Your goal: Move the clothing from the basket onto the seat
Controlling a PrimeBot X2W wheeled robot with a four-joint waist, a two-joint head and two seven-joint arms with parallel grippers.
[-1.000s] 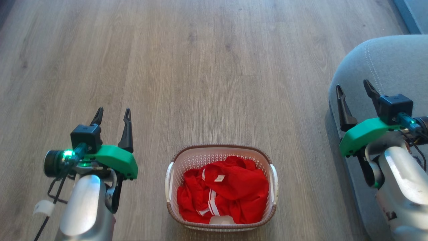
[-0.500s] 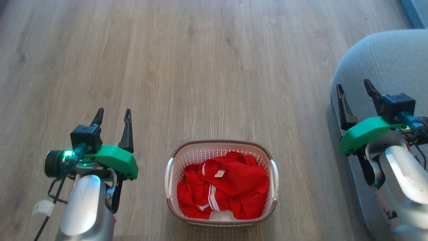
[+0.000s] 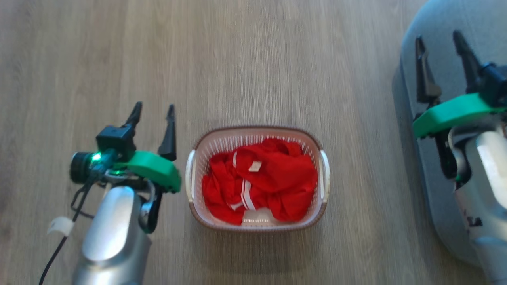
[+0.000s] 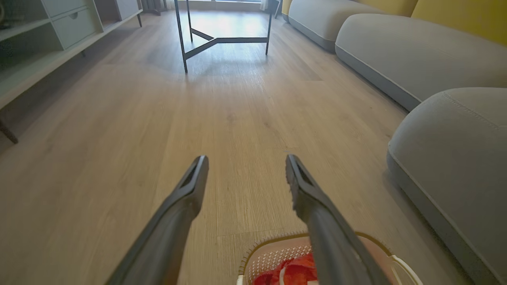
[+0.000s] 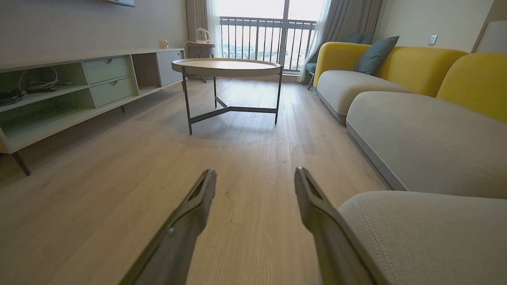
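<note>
lying bunched in the basket (image 3: pixel 257 132), the clothing (image 3: pixel 259 184) was all still to move; none lay on the seat (image 3: pixel 443 59). basket sat on the floor (image 3: pixel 253 59) between both arms, likely for easy reach. left gripper (image 3: pixel 154 106) hovered just beside its left handle, spread wide, empty. right gripper (image 3: pixel 438 36) hung over the seat edge, wide, empty, pointing forward.

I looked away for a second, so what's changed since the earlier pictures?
The head camera has shifted, so the whole view moved, not the things. Nothing was grasped: left gripper and right gripper stay open. The red fabric clothing stays in the cream perforated plastic basket, beside the grey upholstered seat.
</note>
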